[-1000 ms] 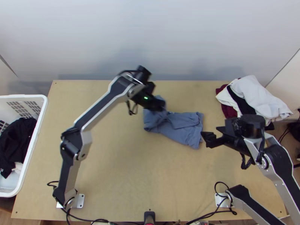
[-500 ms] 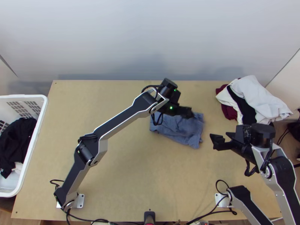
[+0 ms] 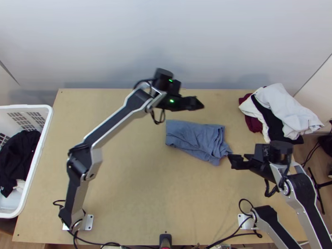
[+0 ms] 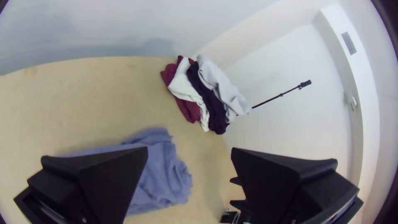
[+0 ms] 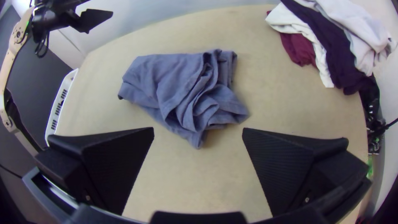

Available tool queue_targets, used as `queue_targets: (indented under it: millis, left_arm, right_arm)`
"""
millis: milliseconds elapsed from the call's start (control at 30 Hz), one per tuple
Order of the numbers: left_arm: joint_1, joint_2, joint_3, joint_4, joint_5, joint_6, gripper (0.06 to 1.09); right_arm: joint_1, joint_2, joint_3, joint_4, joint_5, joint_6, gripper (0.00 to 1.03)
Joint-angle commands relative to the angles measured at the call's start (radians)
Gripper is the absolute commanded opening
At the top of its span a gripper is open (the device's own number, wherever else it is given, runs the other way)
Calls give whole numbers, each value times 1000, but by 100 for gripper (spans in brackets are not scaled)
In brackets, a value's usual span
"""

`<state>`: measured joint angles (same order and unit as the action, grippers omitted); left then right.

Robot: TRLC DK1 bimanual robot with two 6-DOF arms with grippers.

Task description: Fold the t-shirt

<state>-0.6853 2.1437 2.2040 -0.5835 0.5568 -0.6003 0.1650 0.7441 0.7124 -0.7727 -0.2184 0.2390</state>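
Observation:
The blue-grey t-shirt [image 3: 195, 139] lies folded into a compact, wrinkled bundle on the table in the top view. Creased layers bunch toward one end of the shirt [image 5: 186, 91] in the right wrist view. My left gripper [image 3: 201, 104] hangs beyond the shirt's far edge in the top view; its fingers stand wide apart, holding nothing, in the left wrist view, where the gripper [image 4: 189, 151] shows. Close to the shirt's right corner is my right gripper [image 3: 230, 159]. The right gripper [image 5: 198, 132] is open in its wrist view, with bare table between its fingers.
A pile of white, black and maroon clothes [image 3: 274, 110] lies at the table's far right corner. At the left edge stands a white basket [image 3: 47, 124] with dark clothing [image 3: 18, 155] inside. The wooden table [image 3: 137, 186] extends in front of the shirt.
My left gripper swept right over the shirt, then drew back up and left. The shirt's left part now lies flatter, and its right corner sticks out more. My right gripper shifted slightly.

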Motion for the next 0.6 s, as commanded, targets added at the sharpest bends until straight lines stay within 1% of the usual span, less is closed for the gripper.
queue_targets:
  millis: [0, 67, 100, 133, 267, 400, 433, 567]
  left_arm:
    - [82, -84, -56, -147, -15, 166, 103]
    - [90, -117, -92, -187, -67, 223, 103]
    - [93, -139, -119, -197, -78, 247, 103]
    - [95, -165, -148, -207, -95, 274, 103]
    - [109, -255, -262, -208, -147, 309, 103]
    - [133, -349, -356, -208, -182, 329, 103]
    - [138, -373, -377, -208, -190, 329, 103]
    - [175, -450, -435, -208, -215, 329, 103]
  right_arm:
    - [1, 67, -60, 82, -62, 89, 99]
    - [-2, 109, -60, 108, -90, 157, 99]
    - [-2, 135, -65, 121, -107, 180, 99]
    - [-2, 169, -70, 127, -116, 186, 99]
    - [-5, 313, -59, 153, -148, 187, 99]
    - [-45, 465, -42, 227, -188, 186, 99]
    - [-47, 506, -36, 240, -203, 187, 99]
    - [-27, 670, 22, 311, -211, 223, 99]
